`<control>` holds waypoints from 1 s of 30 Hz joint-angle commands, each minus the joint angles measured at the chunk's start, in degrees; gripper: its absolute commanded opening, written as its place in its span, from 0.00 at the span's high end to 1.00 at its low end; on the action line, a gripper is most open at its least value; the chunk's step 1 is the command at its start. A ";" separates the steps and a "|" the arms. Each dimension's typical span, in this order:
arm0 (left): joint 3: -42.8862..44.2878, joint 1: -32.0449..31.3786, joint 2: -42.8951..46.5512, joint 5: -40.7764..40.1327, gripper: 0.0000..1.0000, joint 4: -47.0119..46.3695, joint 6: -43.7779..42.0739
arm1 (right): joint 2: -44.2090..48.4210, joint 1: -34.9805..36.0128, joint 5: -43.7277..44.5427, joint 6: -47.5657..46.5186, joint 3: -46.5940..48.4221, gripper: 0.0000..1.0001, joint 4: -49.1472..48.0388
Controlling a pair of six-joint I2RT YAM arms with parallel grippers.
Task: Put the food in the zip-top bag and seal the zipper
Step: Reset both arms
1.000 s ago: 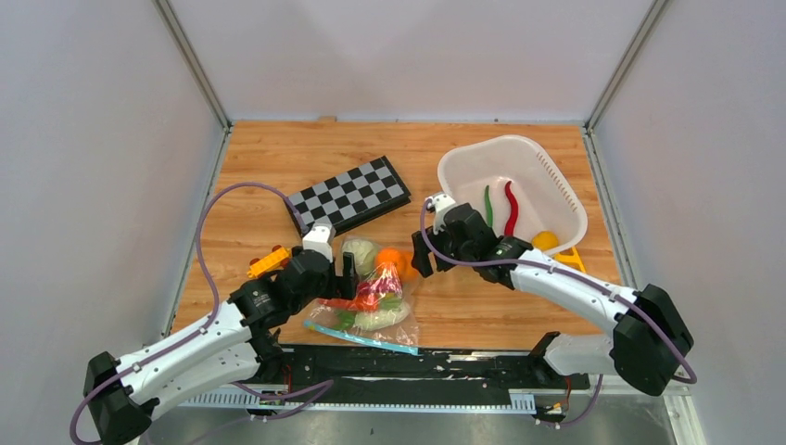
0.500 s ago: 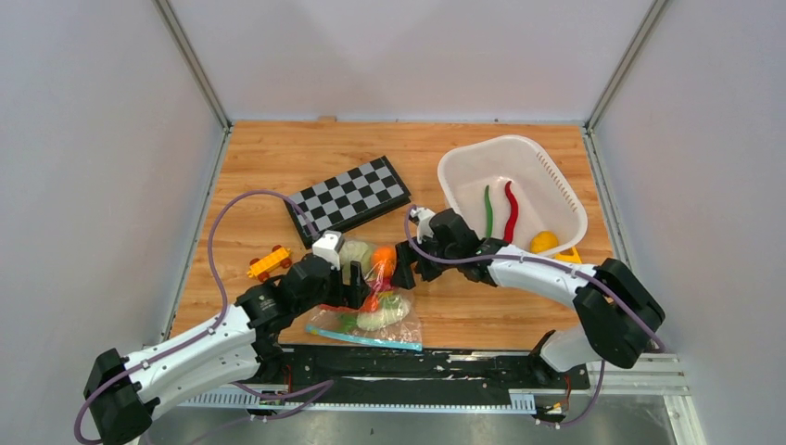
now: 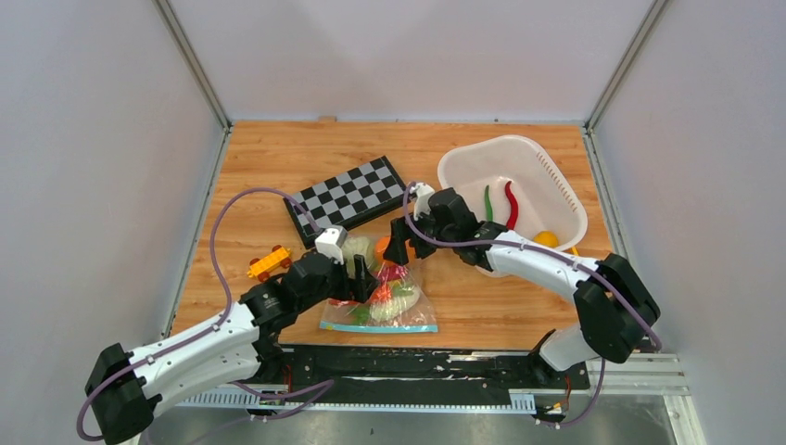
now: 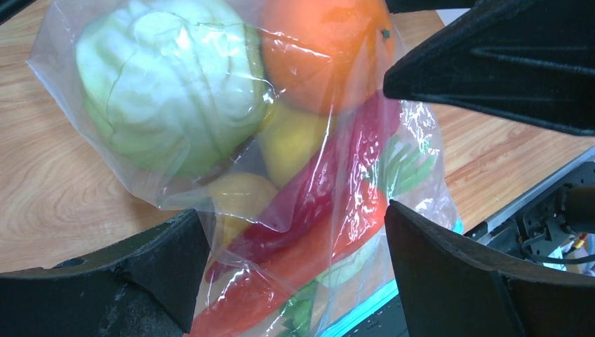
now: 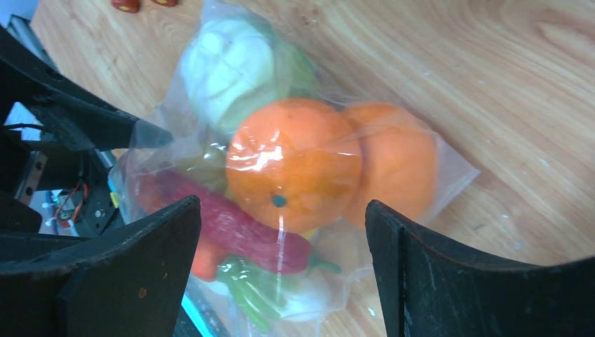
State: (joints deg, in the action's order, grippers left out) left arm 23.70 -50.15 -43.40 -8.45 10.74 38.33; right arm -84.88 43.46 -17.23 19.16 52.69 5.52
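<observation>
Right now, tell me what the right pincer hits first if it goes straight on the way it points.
The right pincer would likely meet the clear bag first, just where the orange bulges inside it; depth is unclear.

The zip-top bag (image 3: pixel 385 301), food (image 3: pixel 391 287) inside, lies on the surface (image 3: pixel 278 158) between the left tool (image 3: pixel 360 278) and the right tool (image 3: pixel 400 248). The chessboard (image 3: pixel 348 197) lies behind the left tool, the toy car (image 3: pixel 268 262) to its left, and the basket (image 3: pixel 556 181) lies right of the right tool.
</observation>
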 commanded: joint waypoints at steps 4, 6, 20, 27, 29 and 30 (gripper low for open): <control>4.03 0.10 0.43 -5.65 0.02 1.53 -0.04 | 7.17 -1.77 4.48 -4.32 1.58 0.13 3.57; 4.82 0.14 1.47 -9.28 0.00 5.54 1.17 | 9.36 -1.80 3.84 -5.46 1.13 0.13 3.99; 9.58 0.14 13.36 -30.07 0.00 24.41 3.86 | 29.68 -1.88 14.84 -15.39 -8.34 0.07 -0.75; 12.71 0.12 14.02 -36.05 0.00 25.24 0.96 | 39.61 -1.89 26.83 -24.42 -10.49 0.05 -1.68; 13.62 0.15 13.69 -36.62 0.00 24.51 -0.79 | 41.16 -1.86 31.61 -25.20 -10.34 0.03 -1.14; 14.17 0.13 13.49 -36.95 0.00 24.19 -1.63 | 41.72 -1.89 33.97 -25.26 -10.25 0.03 -0.85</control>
State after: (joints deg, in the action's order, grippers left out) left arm 34.28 -50.15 -29.47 -40.71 35.81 39.62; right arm -45.30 41.80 4.99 -1.58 42.44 5.72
